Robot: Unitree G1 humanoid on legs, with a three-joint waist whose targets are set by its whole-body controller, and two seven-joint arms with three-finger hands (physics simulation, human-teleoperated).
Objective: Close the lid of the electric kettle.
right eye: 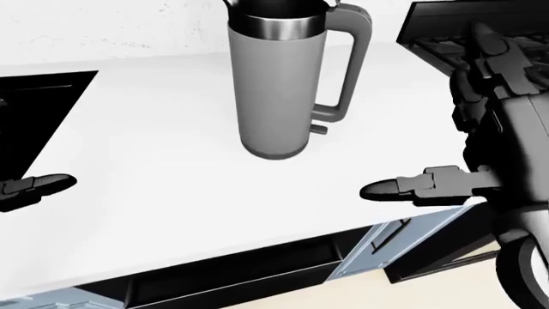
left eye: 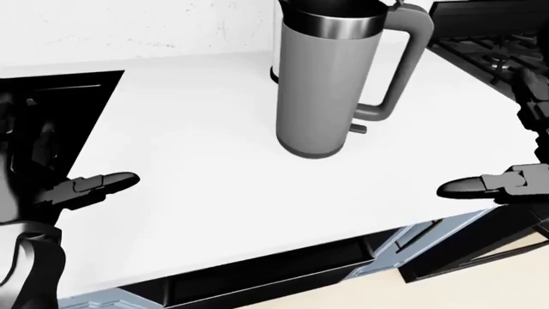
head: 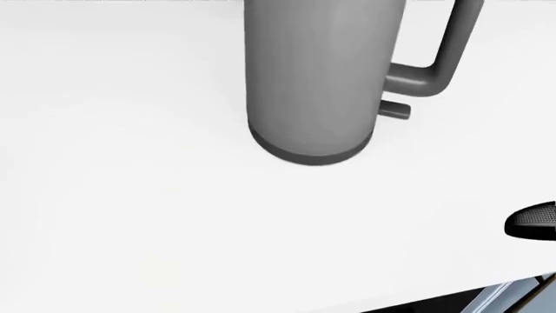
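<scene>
Grey and cylindrical, the electric kettle (left eye: 322, 84) stands upright on the white counter (left eye: 188, 148) in the left-eye view, near the top centre, its handle (left eye: 396, 64) turned to the view's right and its dark mouth showing above a shiny metal band. The left hand (left eye: 90, 187) reaches in low at the left with a finger stretched out flat, gripping nothing, well apart from the kettle. The right hand (left eye: 489, 185) does likewise at the right edge. A black stove (left eye: 481, 38) sits at the top right. In the head view only the kettle's lower body and handle show, plus one dark fingertip (head: 532, 223) at the right edge. In the right-eye view the right hand's fingers are spread apart, one pointing at the counter edge, others raised by the stove; a dark sink (right eye: 38, 106) opens at the left.
</scene>
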